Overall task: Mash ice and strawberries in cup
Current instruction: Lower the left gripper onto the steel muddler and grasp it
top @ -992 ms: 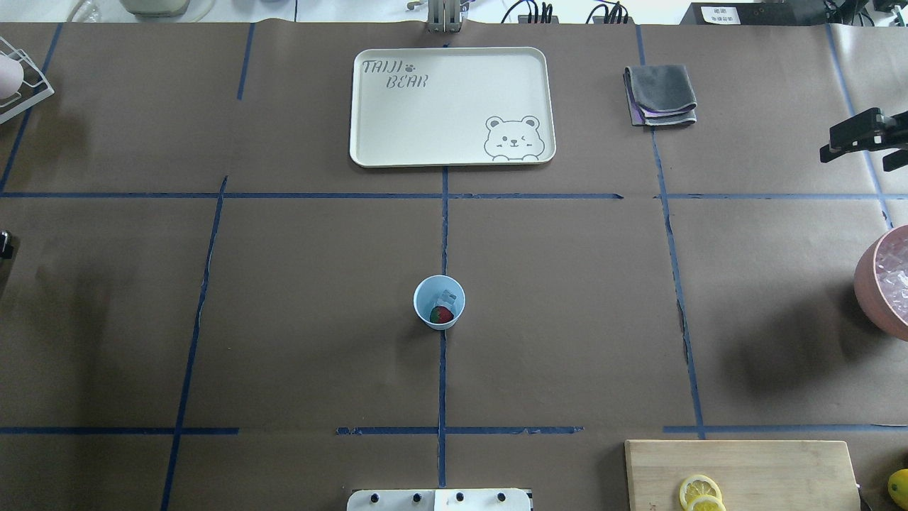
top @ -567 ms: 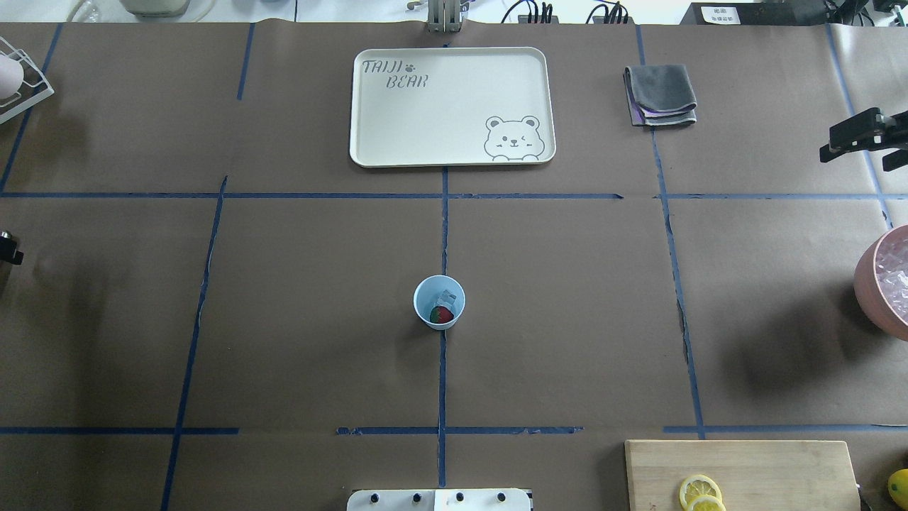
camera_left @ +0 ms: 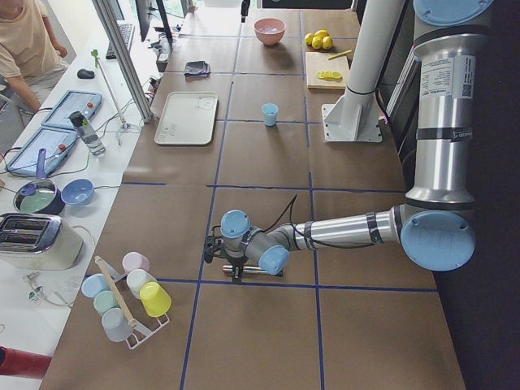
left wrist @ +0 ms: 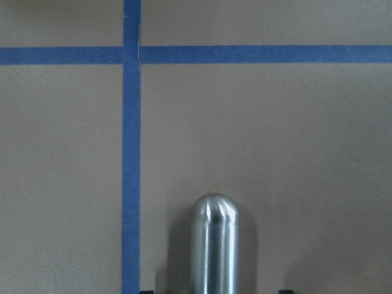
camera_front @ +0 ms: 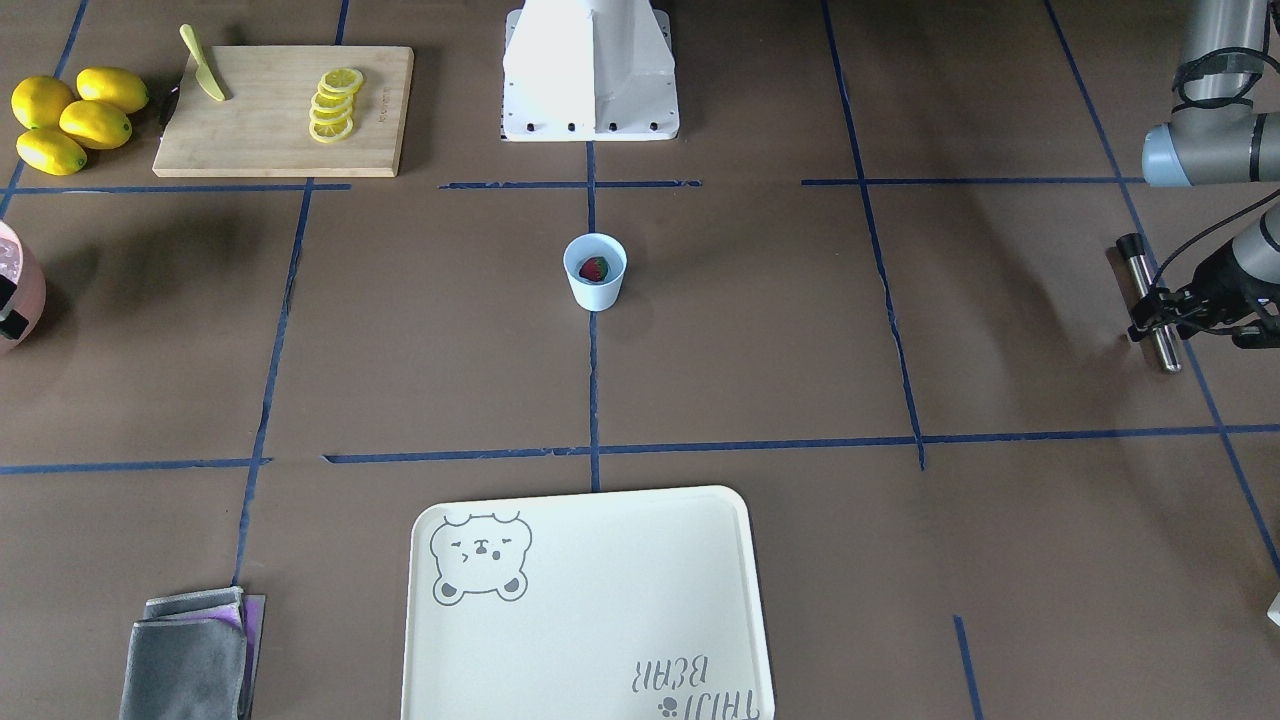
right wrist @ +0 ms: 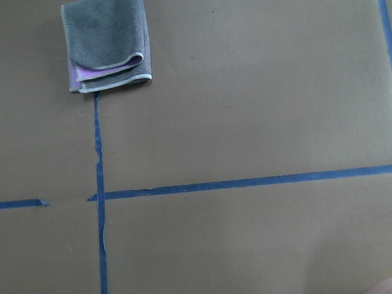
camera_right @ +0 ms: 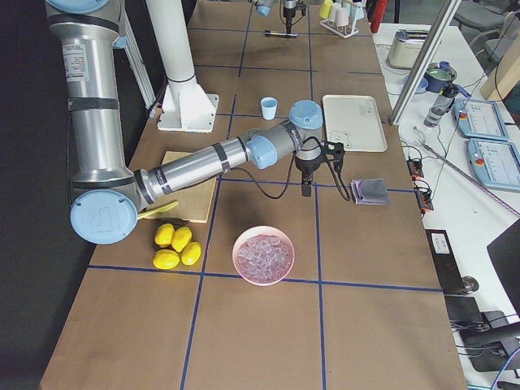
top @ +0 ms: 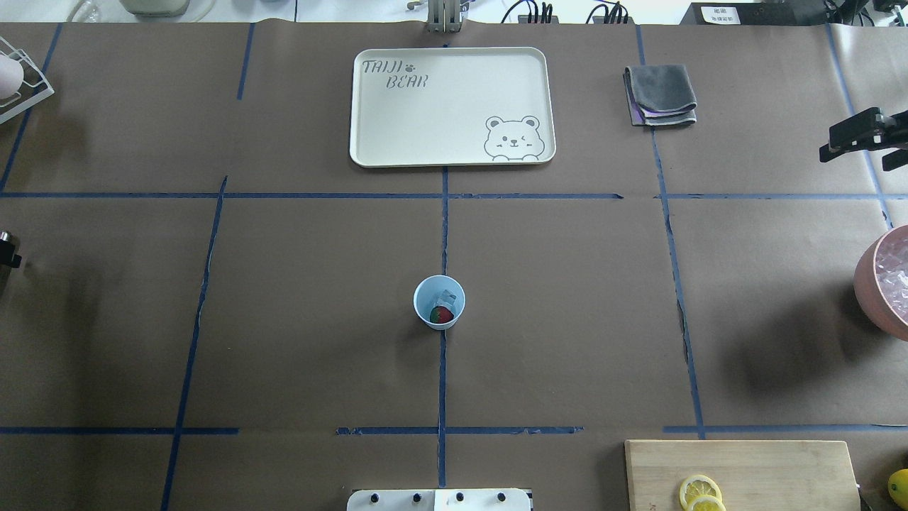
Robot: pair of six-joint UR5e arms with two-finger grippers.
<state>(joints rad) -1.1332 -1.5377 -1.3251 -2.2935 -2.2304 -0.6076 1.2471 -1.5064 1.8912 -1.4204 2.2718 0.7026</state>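
Observation:
The pale-blue cup [top: 439, 302] stands upright at the table's centre, also seen in the front view [camera_front: 595, 271]. Inside it lie the red strawberry [top: 441, 315] and a clear piece of ice [top: 446, 297]. My left gripper [camera_front: 1152, 308] is low at the table's far left, open, straddling a metal rod [camera_front: 1150, 300] that lies flat. The left wrist view shows the rod's rounded end [left wrist: 213, 245] with gaps to both fingertips. Far from the cup, my right gripper [top: 827, 144] hovers open and empty at the right edge.
A cream bear tray [top: 452, 106] lies behind the cup, with a folded grey cloth [top: 660, 94] to its right. A pink bowl of ice [top: 887, 280], a cutting board [top: 741, 472] with lemon slices, whole lemons [camera_front: 70, 115] and a cup rack [camera_left: 126, 296] sit at the edges.
The left gripper has shifted slightly at the overhead view's left edge. The cup, its contents and the right gripper have not moved.

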